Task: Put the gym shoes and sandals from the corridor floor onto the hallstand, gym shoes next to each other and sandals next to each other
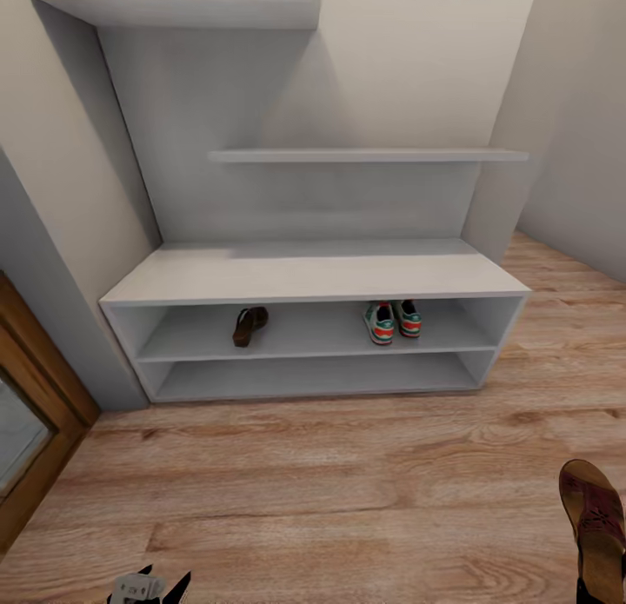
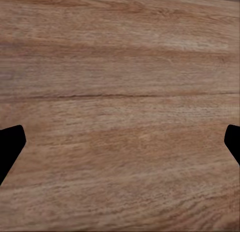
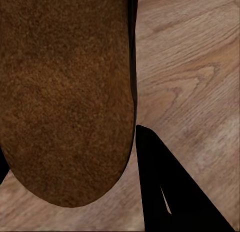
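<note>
Upper right of the frame: dark wall lettering, cropped, unreadable. Pale grey-white hallstand (image 1: 313,278) carries one brown open sandal (image 1: 249,325) left and two cream-white green-striped gym shoes (image 1: 392,320) right, side by side on its upper shelf. Right gripper (image 3: 131,142) clamps a second brown sandal (image 1: 594,521), lower right. Left gripper (image 2: 120,142) wide open, holding nothing, over wood-grain plank floor (image 1: 330,491).

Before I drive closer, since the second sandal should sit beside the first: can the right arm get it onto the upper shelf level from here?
Probably not yet. The right gripper holds a sandal low over the floor, a wide bare stretch from the hallstand. The shelved sandal sits towards the far left, free space beside it.
</note>
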{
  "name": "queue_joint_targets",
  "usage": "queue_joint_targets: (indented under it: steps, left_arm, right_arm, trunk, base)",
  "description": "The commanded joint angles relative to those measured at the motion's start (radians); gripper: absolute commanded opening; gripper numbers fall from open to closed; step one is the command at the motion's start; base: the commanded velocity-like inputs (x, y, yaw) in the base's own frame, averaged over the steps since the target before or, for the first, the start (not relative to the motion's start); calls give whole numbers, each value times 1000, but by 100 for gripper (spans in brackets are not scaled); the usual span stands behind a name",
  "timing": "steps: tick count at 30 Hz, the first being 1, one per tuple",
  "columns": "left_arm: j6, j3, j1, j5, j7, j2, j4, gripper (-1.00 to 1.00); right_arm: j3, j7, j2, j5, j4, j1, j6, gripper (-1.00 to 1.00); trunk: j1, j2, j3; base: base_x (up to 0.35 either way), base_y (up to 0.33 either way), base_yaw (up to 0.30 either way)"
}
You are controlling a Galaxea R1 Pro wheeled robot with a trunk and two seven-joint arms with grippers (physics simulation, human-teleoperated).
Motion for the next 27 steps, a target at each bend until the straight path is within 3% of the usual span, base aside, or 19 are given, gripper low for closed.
queue_joint_targets:
  steps: [1, 13, 27]
  left_arm:
    - [-6, 6, -1, -10, -4, -1, 1, 100]
    - [-6, 6, -1, -10, -4, -1, -1, 100]
    - [-4, 7, -1, -10, -4, -1, -2, 100]
  right_arm:
    - [-9, 7, 0, 4, 0, -1, -3, -100]
    - [-9, 7, 1, 4, 0, -1, -3, -100]
    - [-9, 8, 1, 4, 1, -1, -3, -100]
  trunk:
    - [0, 0, -1]
    - [0, 0, -1]
    - [0, 0, -1]
  base:
    - [-19, 303, 14]
    - [-22, 304, 2]
    - [-209, 247, 0]
